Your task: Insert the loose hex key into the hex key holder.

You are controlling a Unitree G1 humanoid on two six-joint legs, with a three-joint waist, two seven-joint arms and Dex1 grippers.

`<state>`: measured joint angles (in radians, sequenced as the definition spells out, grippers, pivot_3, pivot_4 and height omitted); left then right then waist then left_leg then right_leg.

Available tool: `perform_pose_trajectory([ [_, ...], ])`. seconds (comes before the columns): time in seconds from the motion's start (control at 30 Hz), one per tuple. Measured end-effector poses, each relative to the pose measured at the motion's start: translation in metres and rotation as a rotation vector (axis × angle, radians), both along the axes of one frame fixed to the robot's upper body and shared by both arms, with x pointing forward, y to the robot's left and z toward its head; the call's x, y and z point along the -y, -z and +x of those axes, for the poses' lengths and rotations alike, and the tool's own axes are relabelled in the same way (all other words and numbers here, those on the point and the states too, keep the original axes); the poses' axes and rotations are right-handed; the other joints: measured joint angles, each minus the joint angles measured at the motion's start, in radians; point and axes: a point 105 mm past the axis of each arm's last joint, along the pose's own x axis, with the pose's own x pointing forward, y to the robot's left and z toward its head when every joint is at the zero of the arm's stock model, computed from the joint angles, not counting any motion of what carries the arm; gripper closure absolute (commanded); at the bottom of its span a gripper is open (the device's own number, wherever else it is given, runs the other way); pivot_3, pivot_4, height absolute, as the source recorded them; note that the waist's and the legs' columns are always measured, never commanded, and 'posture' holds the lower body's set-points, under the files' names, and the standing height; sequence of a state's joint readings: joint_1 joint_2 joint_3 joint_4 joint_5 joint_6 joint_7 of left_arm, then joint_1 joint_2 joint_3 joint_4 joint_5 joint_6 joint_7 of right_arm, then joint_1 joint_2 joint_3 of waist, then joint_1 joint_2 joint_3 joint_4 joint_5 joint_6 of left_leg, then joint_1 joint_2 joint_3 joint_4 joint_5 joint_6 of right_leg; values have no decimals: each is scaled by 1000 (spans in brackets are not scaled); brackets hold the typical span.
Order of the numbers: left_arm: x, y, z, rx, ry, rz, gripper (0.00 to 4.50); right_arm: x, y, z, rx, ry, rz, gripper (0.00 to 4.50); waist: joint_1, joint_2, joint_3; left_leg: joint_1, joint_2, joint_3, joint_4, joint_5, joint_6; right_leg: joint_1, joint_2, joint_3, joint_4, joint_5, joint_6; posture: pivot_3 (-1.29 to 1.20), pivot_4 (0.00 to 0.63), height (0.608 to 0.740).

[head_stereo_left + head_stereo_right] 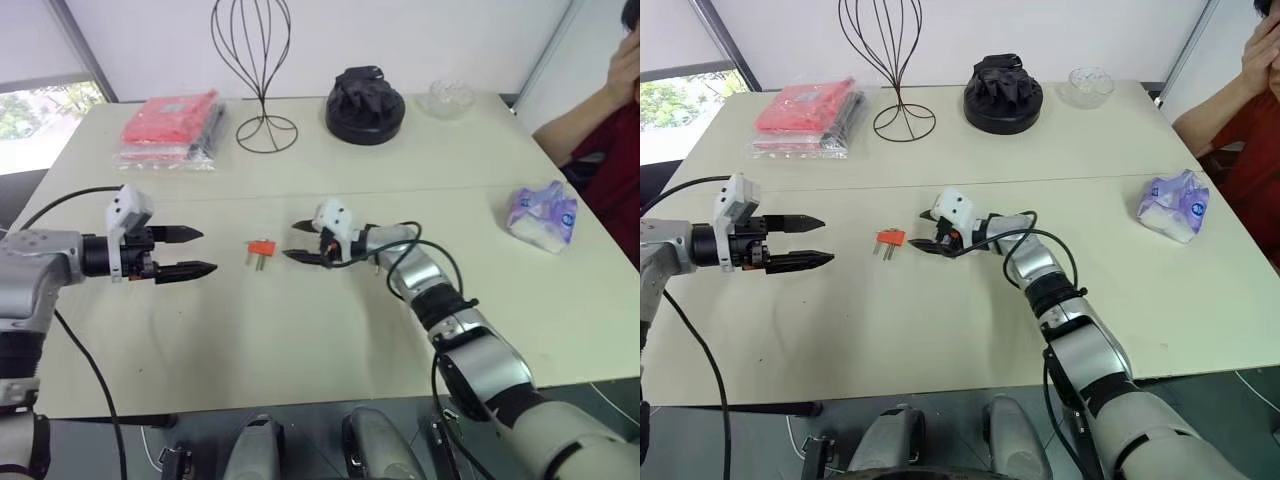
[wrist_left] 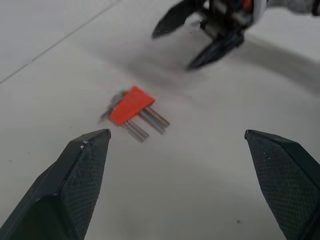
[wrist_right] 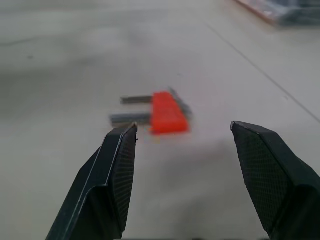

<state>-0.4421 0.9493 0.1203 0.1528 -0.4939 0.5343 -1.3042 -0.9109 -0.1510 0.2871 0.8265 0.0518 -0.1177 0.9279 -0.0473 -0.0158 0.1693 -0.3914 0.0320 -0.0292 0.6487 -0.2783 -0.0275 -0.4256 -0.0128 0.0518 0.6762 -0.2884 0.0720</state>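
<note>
The small orange-red plastic block with thin metal keys (image 3: 168,113) is blurred in the right wrist view. Some of its separate keys can be told apart in the head views. A person in a red top (image 1: 605,130) is cut off by the picture's edge.

The orange hex key holder (image 1: 890,238) lies on the cream tabletop (image 1: 940,320) near the frame's centre, short metal keys poking from it. Left of it hovers the left gripper (image 1: 808,241), jaws apart. Just right of it is the right gripper (image 1: 927,231), also parted. A purple-white packet (image 1: 1174,205) lies at right.
</note>
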Motion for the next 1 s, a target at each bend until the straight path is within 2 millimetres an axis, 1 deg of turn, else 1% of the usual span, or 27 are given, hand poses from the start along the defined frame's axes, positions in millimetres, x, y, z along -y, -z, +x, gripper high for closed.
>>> perform_pose_trajectory([
  [0.2,-9,6,-11,-4,-66,-3,18,-21,14,4,-8,-11,-59,1404,-12,0,0,0,0,0,0,0,0,-3,-1,0,5,0,0,0,150,740],
  [0.43,-9,9,-20,14,-122,-27,18,-27,26,6,-46,21,-98,1404,-24,0,0,0,0,-2,0,0,-1,-3,-2,0,6,0,0,0,150,740],
  [0.53,-8,13,-23,6,-141,-32,18,-33,27,6,-49,21,-115,1404,-26,0,0,0,1,-2,-1,0,-1,-4,-2,1,6,0,0,0,150,740],
  [0.6,-9,13,-23,13,-160,-45,0,-38,23,6,-47,16,-107,849,-26,0,0,0,1,-3,-1,0,-1,-4,-2,1,6,0,0,0,150,740],
  [0.63,-9,13,-24,19,-168,-45,0,-41,22,6,-46,12,-106,503,-26,0,0,0,1,-3,-1,0,-1,-4,-2,1,6,0,0,0,150,740],
  [0.67,-9,13,-25,22,-171,-41,0,-43,21,5,-47,6,-105,20,-25,0,0,0,1,-3,-1,0,-1,-4,-2,1,6,0,0,0,150,740],
  [0.8,-8,16,-30,23,-192,-58,0,-53,24,1,-51,5,-120,20,-25,0,0,0,1,-3,-1,0,-1,-4,-3,1,6,0,0,0,150,740],
  [1.0,-9,18,-34,28,-231,-65,0,-57,27,0,-65,10,-135,20,-24,0,0,0,1,-3,-1,1,-1,-4,-5,1,6,0,0,0,150,740],
])
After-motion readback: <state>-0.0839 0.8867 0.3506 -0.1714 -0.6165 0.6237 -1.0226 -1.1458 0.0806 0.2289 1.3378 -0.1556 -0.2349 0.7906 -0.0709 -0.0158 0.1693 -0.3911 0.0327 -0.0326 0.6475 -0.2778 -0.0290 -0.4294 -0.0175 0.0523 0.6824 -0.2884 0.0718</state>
